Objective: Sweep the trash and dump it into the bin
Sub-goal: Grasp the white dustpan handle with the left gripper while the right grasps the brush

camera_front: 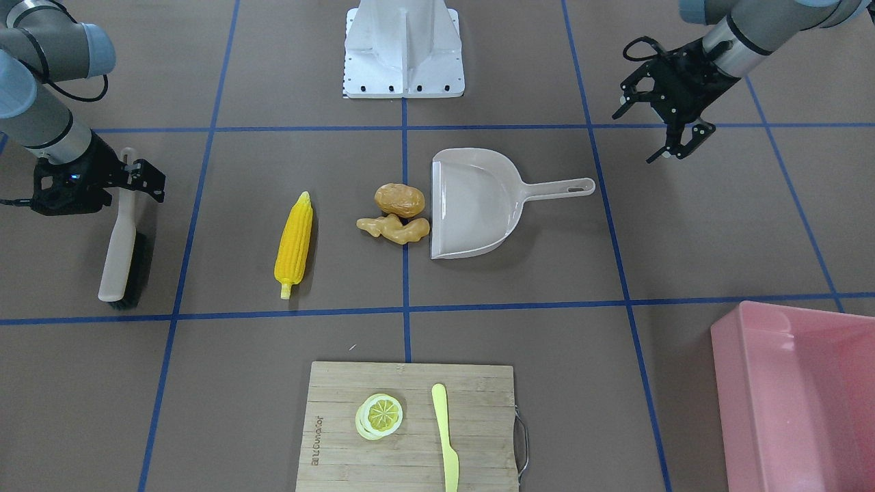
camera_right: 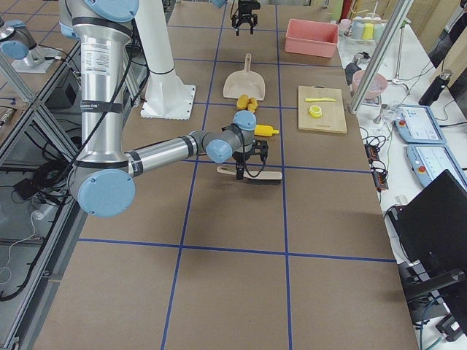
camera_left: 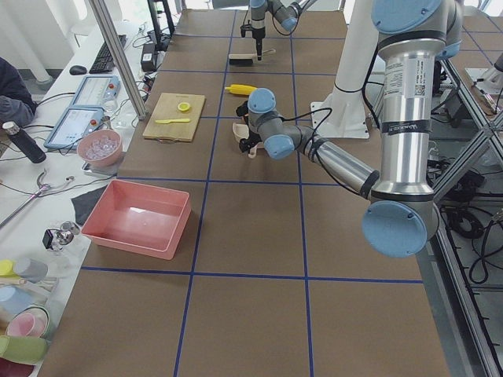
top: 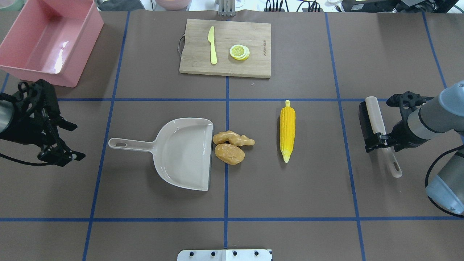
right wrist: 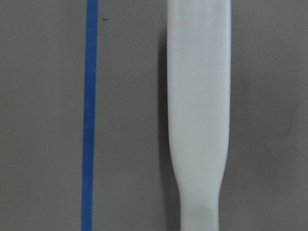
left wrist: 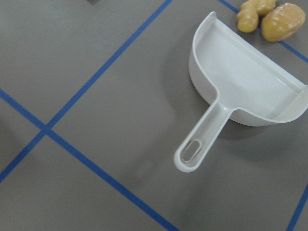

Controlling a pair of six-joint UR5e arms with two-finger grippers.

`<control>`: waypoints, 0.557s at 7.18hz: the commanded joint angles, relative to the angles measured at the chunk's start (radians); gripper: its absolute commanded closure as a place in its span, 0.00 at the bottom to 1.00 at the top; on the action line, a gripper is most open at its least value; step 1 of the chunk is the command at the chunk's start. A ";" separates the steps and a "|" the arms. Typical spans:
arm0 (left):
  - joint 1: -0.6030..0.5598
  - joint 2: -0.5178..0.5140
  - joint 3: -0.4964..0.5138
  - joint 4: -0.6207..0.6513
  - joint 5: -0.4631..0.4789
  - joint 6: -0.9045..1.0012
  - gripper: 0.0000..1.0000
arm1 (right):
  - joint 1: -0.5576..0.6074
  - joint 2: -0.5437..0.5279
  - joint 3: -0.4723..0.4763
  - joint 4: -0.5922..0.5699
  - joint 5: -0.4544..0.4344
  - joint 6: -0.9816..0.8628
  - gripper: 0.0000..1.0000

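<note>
Lab cell: brown table (top: 290,188) gridded with blue tape (top: 226,219), cluttered bench along one long edge.

Across the table, out ahead of the left gripper (top: 74,142) jaws: white bench (camera_left: 39,188) with two tablets (camera_left: 78,126), keyboard (camera_left: 102,56), dark bottle (camera_left: 22,141), pink bowl (camera_left: 100,147). Slanted aluminium posts (camera_left: 118,59) rise between bench and table. Same side, out past the right gripper (top: 385,142) jaws: dark laptop (camera_right: 438,219). Behind both sets of jaws: aluminium frame rails (camera_right: 29,87), dark floor (camera_right: 44,321) with loose cables (camera_right: 22,284). Light even, shadows short and soft. Pale area behind the keyboard may be wall or window, too washed out to tell.
</note>
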 commanded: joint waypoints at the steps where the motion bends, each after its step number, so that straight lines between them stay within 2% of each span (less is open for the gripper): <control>1: 0.065 -0.047 0.003 0.003 0.006 0.137 0.01 | -0.007 -0.027 0.004 0.000 0.002 0.000 0.00; 2: 0.064 -0.051 0.001 -0.021 0.005 0.218 0.01 | -0.009 -0.041 0.012 0.000 0.010 0.002 0.03; 4: 0.070 -0.113 -0.003 0.021 0.045 0.217 0.01 | -0.009 -0.044 0.015 -0.002 0.018 0.002 0.49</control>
